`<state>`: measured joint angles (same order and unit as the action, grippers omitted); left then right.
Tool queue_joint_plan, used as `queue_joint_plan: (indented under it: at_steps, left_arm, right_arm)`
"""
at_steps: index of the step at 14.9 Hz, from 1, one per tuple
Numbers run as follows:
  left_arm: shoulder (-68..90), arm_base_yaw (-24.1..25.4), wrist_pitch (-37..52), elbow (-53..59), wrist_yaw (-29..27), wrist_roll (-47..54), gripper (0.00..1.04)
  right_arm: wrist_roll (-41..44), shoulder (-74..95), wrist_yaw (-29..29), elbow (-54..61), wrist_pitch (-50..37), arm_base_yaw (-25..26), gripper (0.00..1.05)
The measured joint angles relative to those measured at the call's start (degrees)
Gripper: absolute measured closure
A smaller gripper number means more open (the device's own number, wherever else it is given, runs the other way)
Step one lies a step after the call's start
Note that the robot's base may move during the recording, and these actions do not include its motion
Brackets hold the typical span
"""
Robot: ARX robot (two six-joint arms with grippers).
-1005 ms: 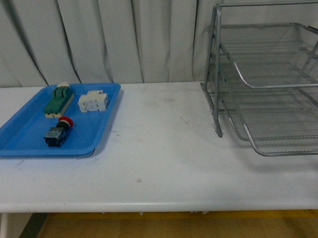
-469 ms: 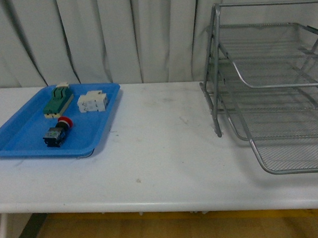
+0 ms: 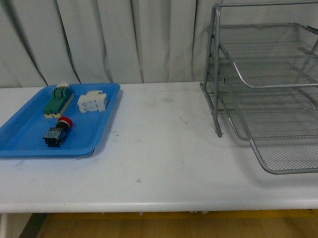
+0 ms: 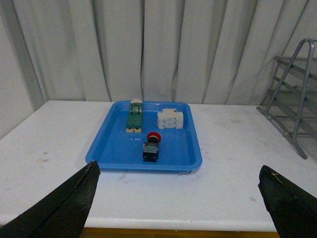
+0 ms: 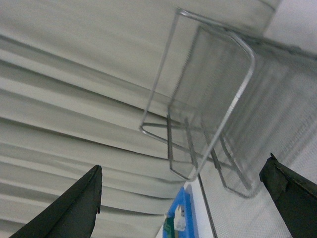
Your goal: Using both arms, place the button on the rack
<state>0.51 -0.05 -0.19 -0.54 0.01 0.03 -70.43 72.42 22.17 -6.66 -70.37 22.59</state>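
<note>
Two wire shelves make up the rack [image 3: 216, 68] at the right end of the table [image 3: 160, 151]. Its lower shelf [image 3: 289, 155] now juts farther toward the near edge than it did a second ago, with its front rim well ahead of the shelf above. It has not shifted since half a second ago, and both shelves hold nothing. Nothing else on the table has moved. The blue tray [image 3: 21, 142] lies at the left end, well apart from the rack, and carries three parts. The button [image 3: 58, 130] lies on its side in the tray's near half, red cap toward the far edge. The green-and-cream component [image 3: 59, 101] is beyond it by the tray's far rim, and the white block [image 3: 92, 101] is just beside that, toward the table's middle. None of the three touch. The left pincer [image 4: 177, 168] is spread wide with nothing between its fingers, and faces the tray and button from the near side. The right pincer [image 5: 183, 163] is likewise spread and pinches nothing, with the rack's wire shelves in front of it. A pale curtain [image 3: 90, 37] hangs behind the table's far edge.
</note>
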Motion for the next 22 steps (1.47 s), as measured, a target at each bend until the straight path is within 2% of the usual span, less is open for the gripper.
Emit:
queue_joint_plan:
  at_steps: [2,3,4,6,8,11,15,16,17,22]
  left_arm:
    - [0.00,0.00,0.00,0.00,-0.02,0.00,0.07]
    - [0.00,0.00,-0.02,0.00,-0.02,0.00,0.07]
    - [0.00,0.00,0.00,0.00,0.00,0.00,0.07]
    - [0.00,0.00,0.00,0.00,0.00,0.00,0.07]
    - [0.00,0.00,-0.02,0.00,-0.02,0.00,0.07]
    - [0.00,0.00,0.00,0.00,-0.02,0.00,0.07]
    - [0.00,0.00,0.00,0.00,-0.02,-0.02,0.07]
    - [0.00,0.00,-0.02,0.00,-0.07,-0.02,0.07]
    - [0.00,0.00,-0.02,0.00,0.00,-0.02,0.07]
    - [0.00,0.00,0.00,0.00,0.00,0.00,0.07]
  right_arm:
    - [6.54,-12.92,1.16,-1.07,9.86,4.07,0.06]
    - [12.57,-18.12,2.62,-3.19,18.16,5.35,0.10]
    - [20.85,-23.21,3.02,-5.46,27.04,4.96,0.18]
    - [44.22,-35.91,0.87,-6.58,43.54,0.07,0.39]
    - [61.86,-41.86,-4.46,-3.74,50.27,-5.44,0.63]
    - [68.87,-47.41,-10.43,-0.17,52.15,-10.99,1.02]
    - [70.05,-53.55,-16.81,2.97,55.67,-16.68,1.03]
    - [70.07,-55.23,-21.22,3.34,56.54,-21.68,1.03]
    - [70.14,-56.39,-21.09,3.63,57.13,-23.02,1.03]
    - [70.12,-61.35,-22.21,6.03,59.19,-22.58,1.03]
